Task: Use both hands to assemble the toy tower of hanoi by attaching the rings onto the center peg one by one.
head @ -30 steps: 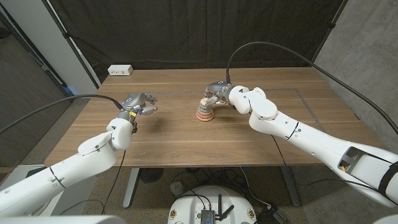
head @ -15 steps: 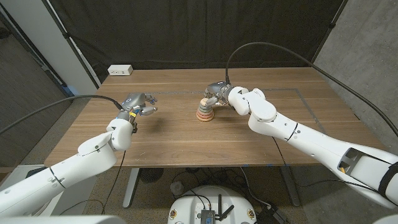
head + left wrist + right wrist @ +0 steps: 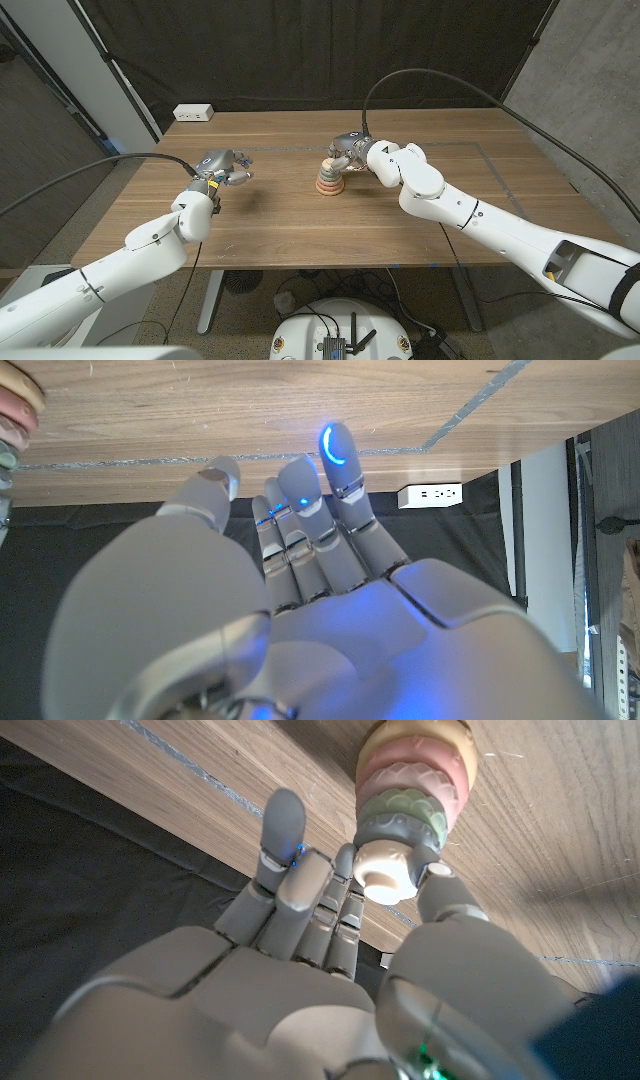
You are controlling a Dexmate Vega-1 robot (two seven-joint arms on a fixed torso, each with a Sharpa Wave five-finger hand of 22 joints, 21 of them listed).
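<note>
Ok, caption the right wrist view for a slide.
Right hand at the top of the ring tower, fingers around its cream top piece, on the wooden table.

table (image 3: 280, 215): matt wood (visible grain) | rings (image 3: 412, 780): matt, ridged

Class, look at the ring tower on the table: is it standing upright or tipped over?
Upright. The ring tower stands on its base on the table, rings stacked widest at the bottom, with the right hand at its top.

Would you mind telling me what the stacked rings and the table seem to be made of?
Rings: probably painted wood or matte plastic, given their soft pastel, unglossy surfaces with ridged edges. Table: wood or wood veneer with a satin finish, showing brown grain streaks.
</note>
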